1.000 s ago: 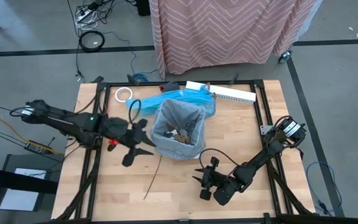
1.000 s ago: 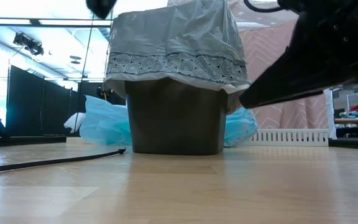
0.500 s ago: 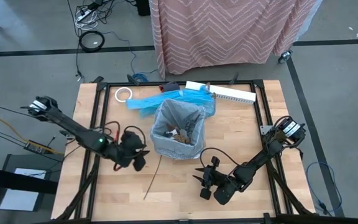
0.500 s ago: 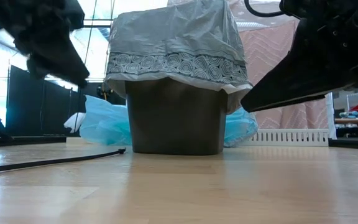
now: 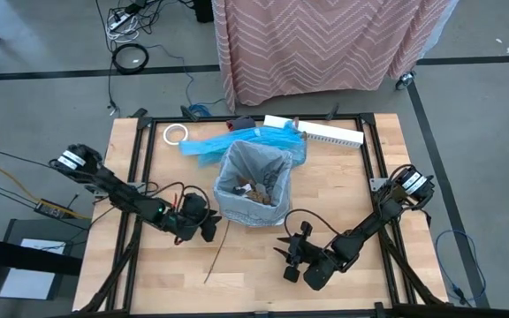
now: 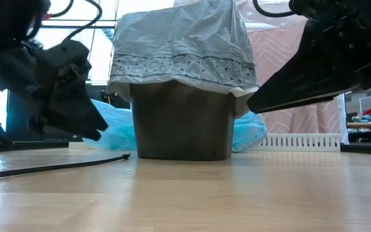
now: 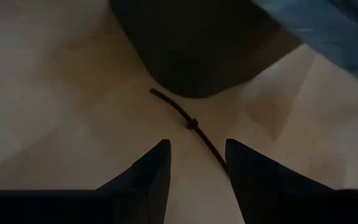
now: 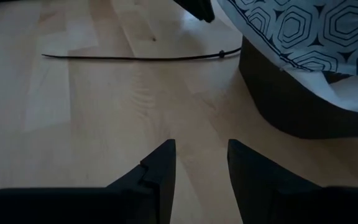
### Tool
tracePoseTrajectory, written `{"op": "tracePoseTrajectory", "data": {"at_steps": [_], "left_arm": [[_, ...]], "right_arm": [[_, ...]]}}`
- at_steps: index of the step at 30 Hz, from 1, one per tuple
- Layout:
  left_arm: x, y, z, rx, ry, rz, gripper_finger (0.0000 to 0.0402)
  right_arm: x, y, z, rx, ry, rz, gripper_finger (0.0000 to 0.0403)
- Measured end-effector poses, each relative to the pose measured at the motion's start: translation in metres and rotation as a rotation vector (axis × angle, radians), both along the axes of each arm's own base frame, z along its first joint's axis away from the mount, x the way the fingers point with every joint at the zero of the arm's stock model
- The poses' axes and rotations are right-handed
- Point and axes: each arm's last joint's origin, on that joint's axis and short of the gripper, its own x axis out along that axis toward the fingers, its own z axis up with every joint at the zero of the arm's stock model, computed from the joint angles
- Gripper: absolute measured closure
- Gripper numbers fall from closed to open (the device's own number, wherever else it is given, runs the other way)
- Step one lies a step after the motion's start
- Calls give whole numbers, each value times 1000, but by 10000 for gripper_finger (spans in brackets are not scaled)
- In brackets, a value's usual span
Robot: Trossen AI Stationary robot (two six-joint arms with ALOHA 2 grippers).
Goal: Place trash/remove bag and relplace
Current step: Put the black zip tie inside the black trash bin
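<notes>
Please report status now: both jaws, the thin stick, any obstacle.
Left gripper open, empty, low over thin dark stick beside lined bin. Right gripper open, empty, waiting near table's front. Nothing blocks the stick.

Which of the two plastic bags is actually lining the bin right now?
The grey bag, with its patterned hem folded over the bin rim. The bright blue bag just lies crumpled on the table behind the bin.

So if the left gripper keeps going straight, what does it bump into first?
Probably the thin stick lying on the table just ahead of the open left gripper, then the dark bin behind it, though depth is hard to judge.
</notes>
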Motion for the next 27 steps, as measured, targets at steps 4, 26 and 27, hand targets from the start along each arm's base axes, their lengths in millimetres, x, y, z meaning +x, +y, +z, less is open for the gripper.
{"op": "tracePoseTrajectory", "data": {"at_steps": [4,26,27], "left_arm": [[7,1,-6,7,-13,8,241],[59,-7,-30,189,175,42,241],[59,-7,-30,189,176,43,242]], "right_arm": [[0,0,0,-3,1,1,271],[0,0,0,-2,1,3,272],[0,0,0,-1,2,3,273]]}}
